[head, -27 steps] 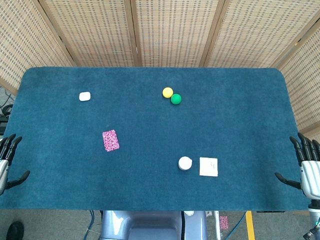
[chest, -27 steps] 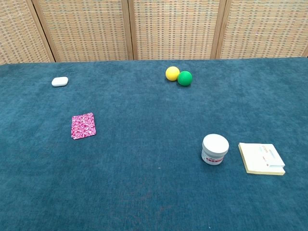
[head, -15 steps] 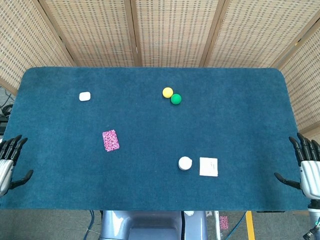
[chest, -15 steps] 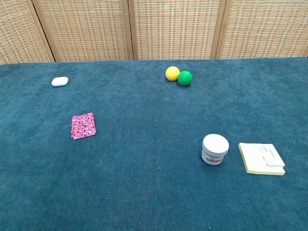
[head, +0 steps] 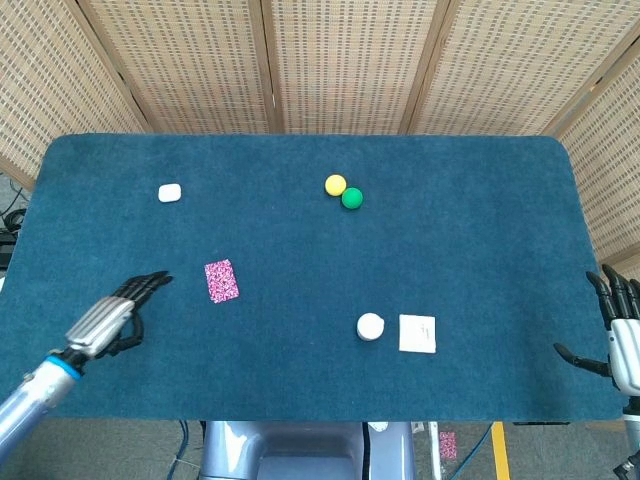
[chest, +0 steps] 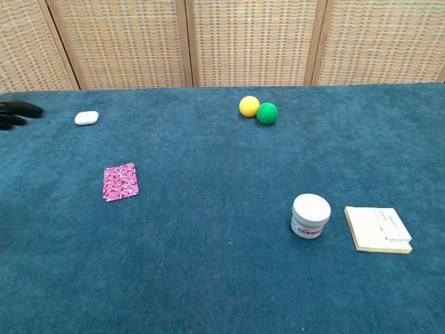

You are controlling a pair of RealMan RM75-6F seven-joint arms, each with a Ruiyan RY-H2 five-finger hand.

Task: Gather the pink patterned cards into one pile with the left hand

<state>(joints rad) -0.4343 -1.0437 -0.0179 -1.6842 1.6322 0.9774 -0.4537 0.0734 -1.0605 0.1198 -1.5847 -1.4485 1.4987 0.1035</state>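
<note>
A pink patterned card pile lies flat on the blue table, left of centre; the chest view has the same cards. My left hand hovers over the table to the left of the cards, fingers stretched toward them and holding nothing. In the chest view only its dark fingertips show at the left edge. My right hand stays off the table's right edge, fingers spread and empty.
A white pebble-shaped object lies at the back left. A yellow ball and a green ball touch near the back centre. A white jar and a notepad sit front right.
My left hand has swung in from beyond the table's left edge to over the table, close to the cards. The right hand has stayed about where it was.
</note>
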